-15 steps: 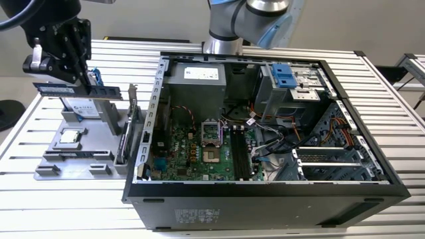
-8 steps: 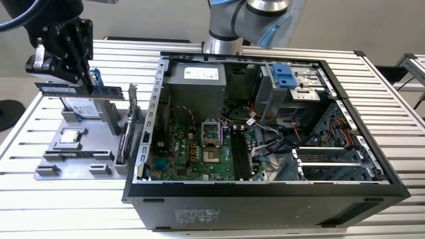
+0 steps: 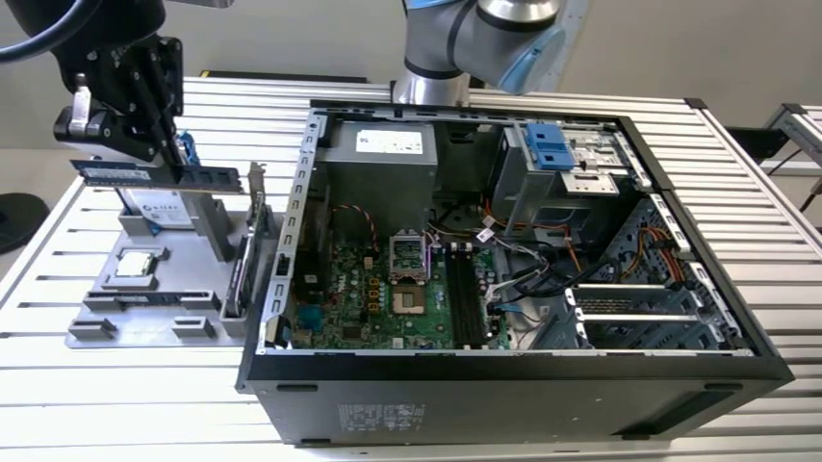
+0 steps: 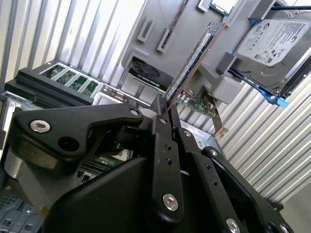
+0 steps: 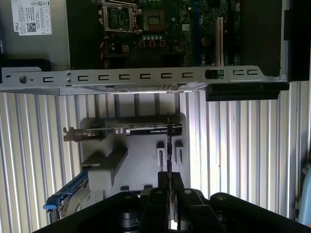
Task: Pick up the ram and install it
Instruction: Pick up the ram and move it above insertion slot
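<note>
You held the ram (image 3: pixel 115 172) clamped between the claw's (image 3: pixel 169 156) fingers, level over the gray tray (image 3: pixel 141 322) beside the open computer case (image 3: pixel 514 385), likely so its edge could meet a slot squarely.

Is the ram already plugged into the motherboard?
No, the gripper holds the ram over the gray parts tray, outside the computer case.

Ribbed aluminium table (image 3: pixel 129 404) before a plain pale wall (image 3: pixel 283 38).
</note>
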Robot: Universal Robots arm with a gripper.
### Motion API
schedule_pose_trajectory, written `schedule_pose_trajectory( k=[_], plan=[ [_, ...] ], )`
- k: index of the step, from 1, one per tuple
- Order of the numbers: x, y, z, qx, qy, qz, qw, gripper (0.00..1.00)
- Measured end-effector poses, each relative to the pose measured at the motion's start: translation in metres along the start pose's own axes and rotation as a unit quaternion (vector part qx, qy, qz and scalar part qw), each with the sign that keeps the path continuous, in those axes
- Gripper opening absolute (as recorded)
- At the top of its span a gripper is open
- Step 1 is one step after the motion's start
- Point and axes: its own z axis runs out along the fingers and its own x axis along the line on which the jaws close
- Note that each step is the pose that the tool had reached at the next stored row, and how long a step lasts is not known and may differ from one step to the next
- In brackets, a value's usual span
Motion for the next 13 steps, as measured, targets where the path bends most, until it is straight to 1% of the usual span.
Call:
schedule_pose_trajectory(
  k=[13],
  plan=[
    [0.0003,0.0045,-0.0001,0.0,0.0,0.0,1.0,0.0]
  ],
)
